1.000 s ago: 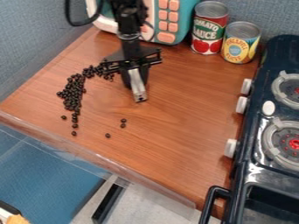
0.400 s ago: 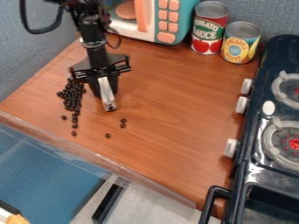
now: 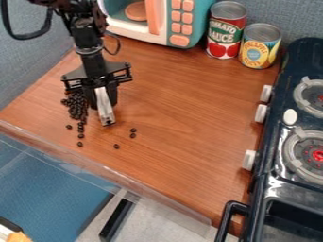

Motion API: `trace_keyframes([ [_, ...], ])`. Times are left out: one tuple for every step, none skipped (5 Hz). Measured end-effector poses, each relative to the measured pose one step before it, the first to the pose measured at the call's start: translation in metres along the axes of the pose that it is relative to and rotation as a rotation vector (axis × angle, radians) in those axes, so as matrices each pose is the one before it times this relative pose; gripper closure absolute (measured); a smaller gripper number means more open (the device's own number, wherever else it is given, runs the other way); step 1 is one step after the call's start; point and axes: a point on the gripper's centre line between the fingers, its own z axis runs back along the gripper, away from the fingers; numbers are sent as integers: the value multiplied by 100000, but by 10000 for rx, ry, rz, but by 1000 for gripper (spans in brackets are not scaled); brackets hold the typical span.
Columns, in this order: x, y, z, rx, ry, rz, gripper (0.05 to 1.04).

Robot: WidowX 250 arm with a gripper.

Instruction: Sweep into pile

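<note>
A silver bar [image 3: 105,112] is pinched in the claw [image 3: 103,100]. Many small black beads [image 3: 77,105] are bunched on the surface [image 3: 176,101] at the claw's 9 o'clock; three are spread toward 5 o'clock.

Toy microwave [image 3: 197,22] at top of pic, teal & white w/ peach btns, peach handle [image 3: 153,16] and a round peach disc [image 3: 136,11] inside. Just R of it, 2 upright cans: red can [image 3: 216,29], then yellow can [image 3: 259,53] w/ blue on its label. Dark stove [image 3: 275,142] along R side, 2 gray-ringed burners [image 3: 307,175] w/ red centers, white knobs [image 3: 249,160], black bar handle [image 3: 233,206] at btm. Brown wood counter [image 3: 183,104], clear strip [image 3: 135,186] along its near edge. Blue-gray partition [image 3: 28,56] at upper L. Orange item, partly cut off, btm L corner.
</note>
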Motion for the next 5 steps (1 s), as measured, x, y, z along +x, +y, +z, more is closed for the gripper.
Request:
trace_keyframes([
  [-9,-1444,444,-285,67,-29,699],
  [806,-2897,1309,-431,-254,-160,699],
  [1469,-1645,26,-96,-187,15,699],
  [1125,-688,-1165,168,-35,132,698],
  [1177,0,-1211,327,-137,283,698],
])
